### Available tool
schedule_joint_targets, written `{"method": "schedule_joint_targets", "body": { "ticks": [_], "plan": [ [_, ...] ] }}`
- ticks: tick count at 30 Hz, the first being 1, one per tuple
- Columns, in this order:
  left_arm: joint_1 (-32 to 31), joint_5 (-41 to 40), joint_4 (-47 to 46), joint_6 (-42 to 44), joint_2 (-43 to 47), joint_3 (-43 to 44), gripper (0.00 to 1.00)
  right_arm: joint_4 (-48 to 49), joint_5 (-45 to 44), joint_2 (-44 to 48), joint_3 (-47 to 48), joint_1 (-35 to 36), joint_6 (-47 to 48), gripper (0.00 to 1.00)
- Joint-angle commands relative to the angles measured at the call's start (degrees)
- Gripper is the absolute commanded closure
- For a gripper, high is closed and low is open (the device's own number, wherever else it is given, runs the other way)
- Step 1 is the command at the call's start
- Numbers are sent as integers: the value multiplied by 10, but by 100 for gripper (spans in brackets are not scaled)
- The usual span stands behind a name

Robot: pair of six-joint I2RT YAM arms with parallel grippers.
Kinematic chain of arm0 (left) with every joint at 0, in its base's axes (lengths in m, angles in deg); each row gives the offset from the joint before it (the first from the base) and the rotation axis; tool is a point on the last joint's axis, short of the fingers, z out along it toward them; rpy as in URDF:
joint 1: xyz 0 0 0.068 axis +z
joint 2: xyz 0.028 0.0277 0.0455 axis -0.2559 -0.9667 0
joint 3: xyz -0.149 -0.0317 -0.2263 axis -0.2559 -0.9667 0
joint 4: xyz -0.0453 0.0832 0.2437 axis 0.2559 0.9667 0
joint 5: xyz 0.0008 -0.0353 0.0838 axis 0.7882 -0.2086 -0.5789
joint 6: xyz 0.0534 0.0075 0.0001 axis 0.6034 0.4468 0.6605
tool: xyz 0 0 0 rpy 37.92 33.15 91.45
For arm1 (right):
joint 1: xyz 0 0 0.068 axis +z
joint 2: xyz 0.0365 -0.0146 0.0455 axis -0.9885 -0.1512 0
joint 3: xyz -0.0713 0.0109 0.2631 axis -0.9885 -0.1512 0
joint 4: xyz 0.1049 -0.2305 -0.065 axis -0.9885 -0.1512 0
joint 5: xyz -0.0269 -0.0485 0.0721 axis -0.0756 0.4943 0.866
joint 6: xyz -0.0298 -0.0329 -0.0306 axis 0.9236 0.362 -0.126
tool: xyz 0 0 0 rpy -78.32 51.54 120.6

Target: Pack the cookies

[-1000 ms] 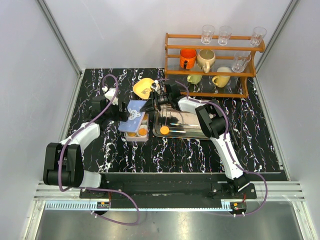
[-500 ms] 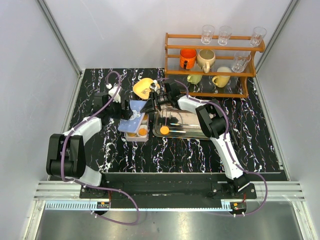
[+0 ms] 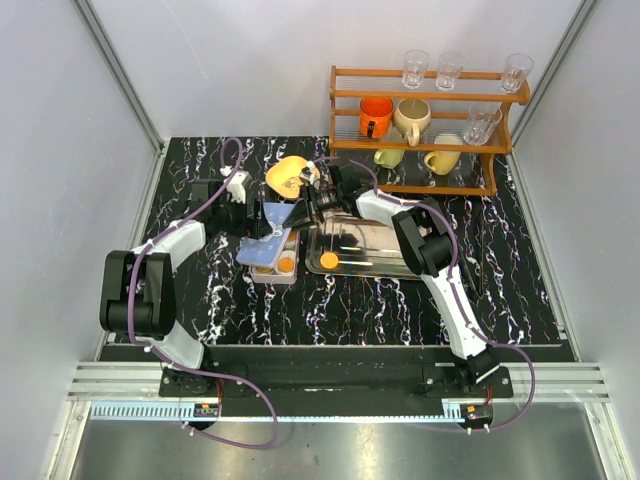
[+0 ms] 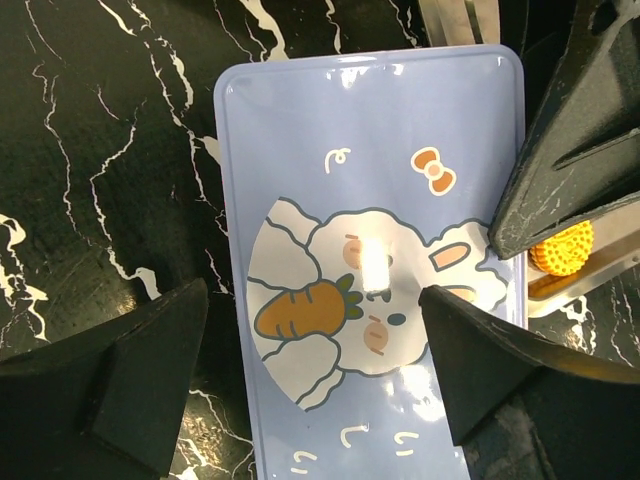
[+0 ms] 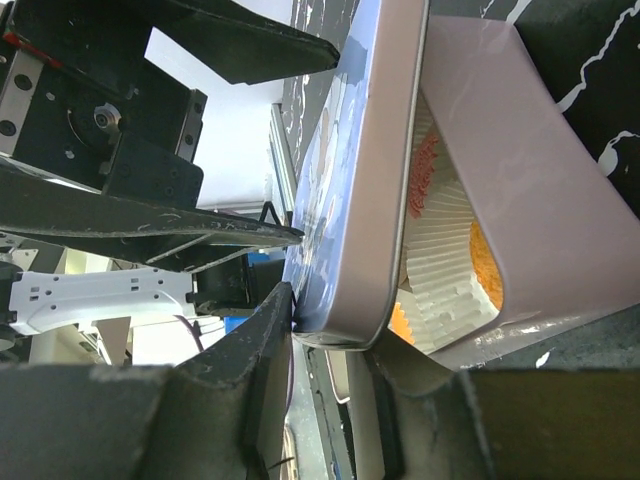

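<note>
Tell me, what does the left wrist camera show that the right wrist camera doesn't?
Only the left wrist view shows the top of the lid, printed with a rabbit and a carrot. Only the right wrist view looks beneath the lid into the pale box, where white paper cups hold orange cookies. Both show the blue lid and at least one orange cookie.

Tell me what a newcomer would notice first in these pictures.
The pale blue lid with its bunny and carrot drawing stands out mid-table, pinched at one edge by the right tool over the box of cookies. At the back right, a wooden rack holds mugs and glasses.
</note>
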Motion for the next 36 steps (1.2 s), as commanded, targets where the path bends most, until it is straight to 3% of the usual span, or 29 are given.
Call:
{"method": "schedule_joint_targets", "body": {
  "ticks": [1,20,36],
  "plan": [
    [10,38,27,3,-6,32,9,-8,21,-9,24,-8,27,68],
    [28,82,111,13,15,30,7,-21,30,-22,36,-14,42,68],
    [28,81,139,28,39,13,6,-70,10,-17,50,-12,65,61]
  ]
}}
